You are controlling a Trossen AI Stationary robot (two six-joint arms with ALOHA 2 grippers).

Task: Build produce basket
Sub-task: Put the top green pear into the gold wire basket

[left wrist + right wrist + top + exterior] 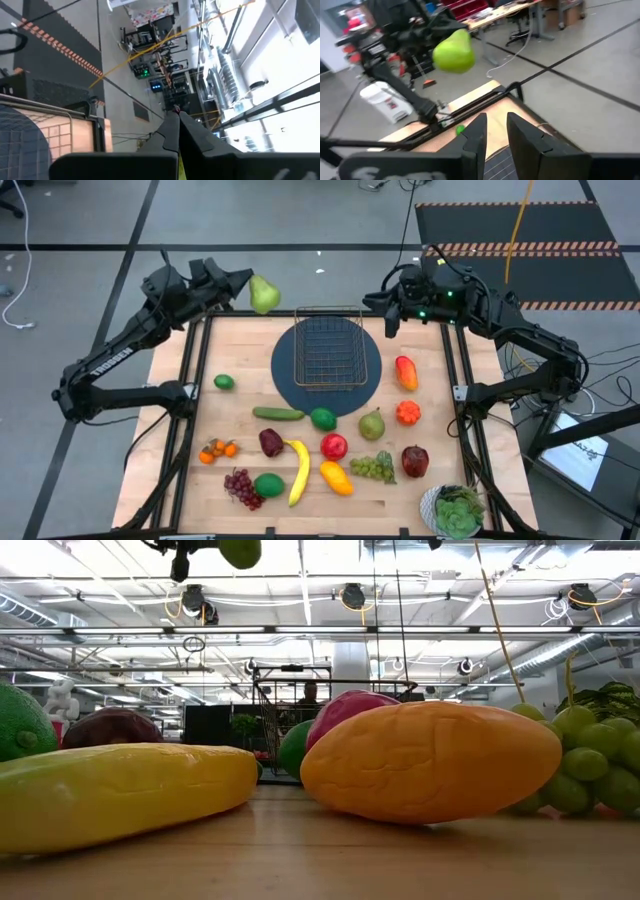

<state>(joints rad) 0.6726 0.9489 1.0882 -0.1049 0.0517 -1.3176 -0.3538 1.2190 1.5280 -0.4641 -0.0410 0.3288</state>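
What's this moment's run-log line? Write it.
left gripper: shut on pear, aloft beside basket | right gripper: slightly open, empty, far side | basket: empty

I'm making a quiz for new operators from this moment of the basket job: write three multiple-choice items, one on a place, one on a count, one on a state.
1. Where is the green pear that is off the table?
A. In the basket
B. At the left gripper, raised beyond the table's far edge
C. Beside the potted plant

2. How many pieces of produce lie inside the basket?
A. None
B. Two
C. Four

3. How does the right gripper stand?
A. Shut on a mango
B. Shut on the basket rim
C. Holding nothing, fingers a little apart

Answers: 1 B, the high view shows the pear at the left fingertips, left of the basket. 2 A, only the dark mat shows through the wire grid. 3 C, the right wrist view shows an empty gap between its fingers.
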